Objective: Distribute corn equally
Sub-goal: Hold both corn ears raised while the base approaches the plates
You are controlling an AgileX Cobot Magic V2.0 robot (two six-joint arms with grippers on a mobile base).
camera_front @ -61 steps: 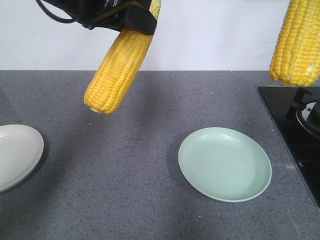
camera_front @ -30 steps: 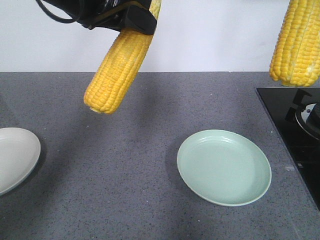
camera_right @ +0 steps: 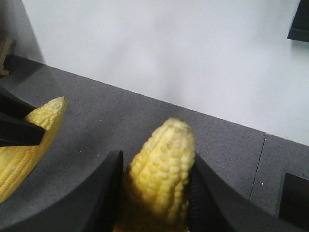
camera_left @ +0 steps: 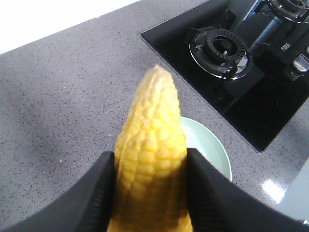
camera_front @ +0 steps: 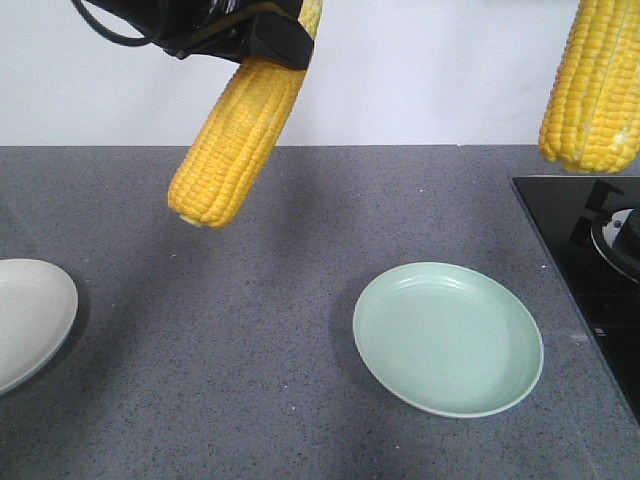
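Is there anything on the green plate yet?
No. The green plate sits bare on the grey counter, nothing hidden on it. Both cobs are in the air: one in the left gripper, one in the right gripper.

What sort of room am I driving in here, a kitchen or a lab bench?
Most likely a kitchen counter, possibly a mock-up: a built-in black gas hob is set into the speckled grey worktop, with a green plate and a white plate laid out.
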